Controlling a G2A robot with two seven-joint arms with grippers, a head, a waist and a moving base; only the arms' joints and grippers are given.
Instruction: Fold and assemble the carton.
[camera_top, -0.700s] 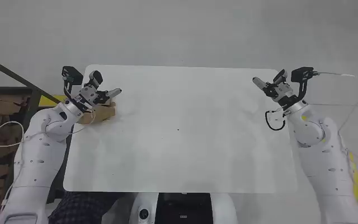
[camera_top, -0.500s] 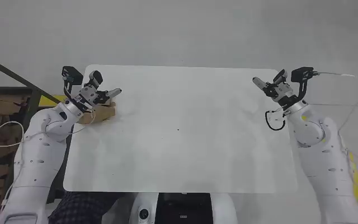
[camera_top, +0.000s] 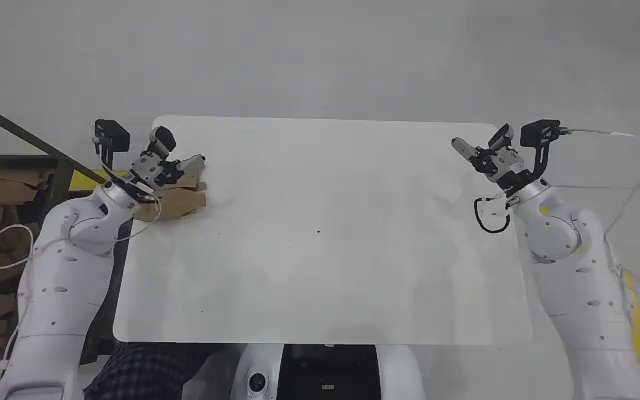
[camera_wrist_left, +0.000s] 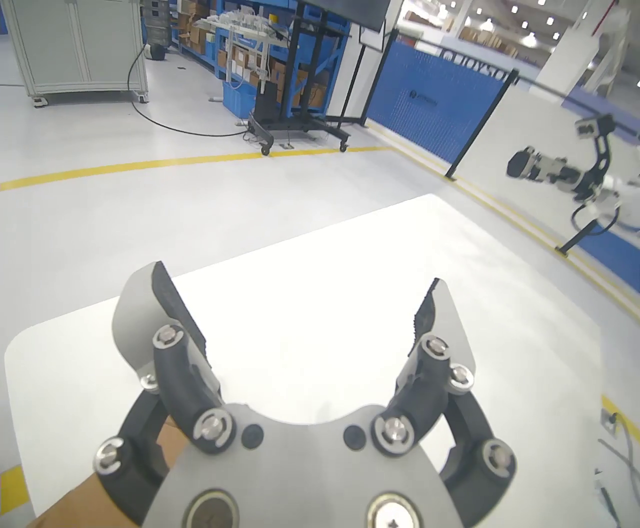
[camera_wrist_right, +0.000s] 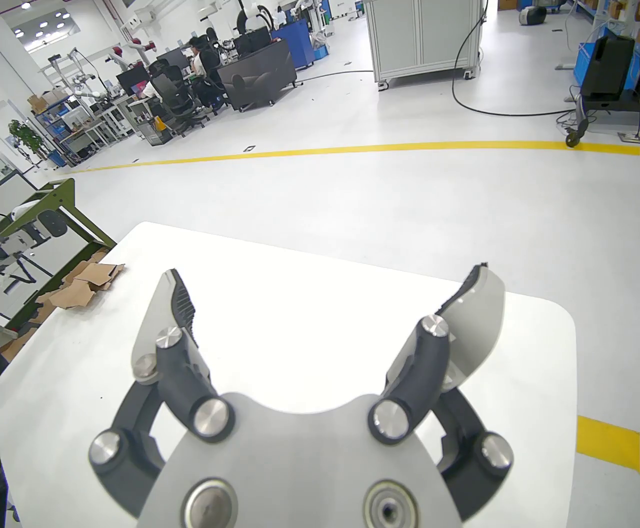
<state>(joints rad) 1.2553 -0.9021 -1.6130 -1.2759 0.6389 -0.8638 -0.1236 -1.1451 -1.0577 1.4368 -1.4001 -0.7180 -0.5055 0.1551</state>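
A flat brown carton (camera_top: 178, 204) lies at the left edge of the white table (camera_top: 320, 280), by its far corner. My left gripper (camera_top: 180, 148) hovers over the carton's far side, open with nothing between its fingers. In the left wrist view the left gripper (camera_wrist_left: 297, 300) points across the bare tabletop, and a strip of the carton (camera_wrist_left: 75, 500) shows beneath it. My right gripper (camera_top: 478, 146) is open and holds nothing above the table's far right corner. In the right wrist view, the right gripper (camera_wrist_right: 325, 295) faces the table's far edge, with the carton (camera_wrist_right: 85, 287) off to the left.
A dark green rack (camera_wrist_right: 55, 220) stands just beyond the table's left edge, with more loose cardboard (camera_top: 20, 190) on it. The other arm (camera_wrist_left: 550, 167) shows far off in the left wrist view. Open floor with a yellow line (camera_wrist_right: 350, 148) lies past the table.
My left arm has drawn back a little toward the table's left edge, its gripper still open. The right arm and the carton have not moved.
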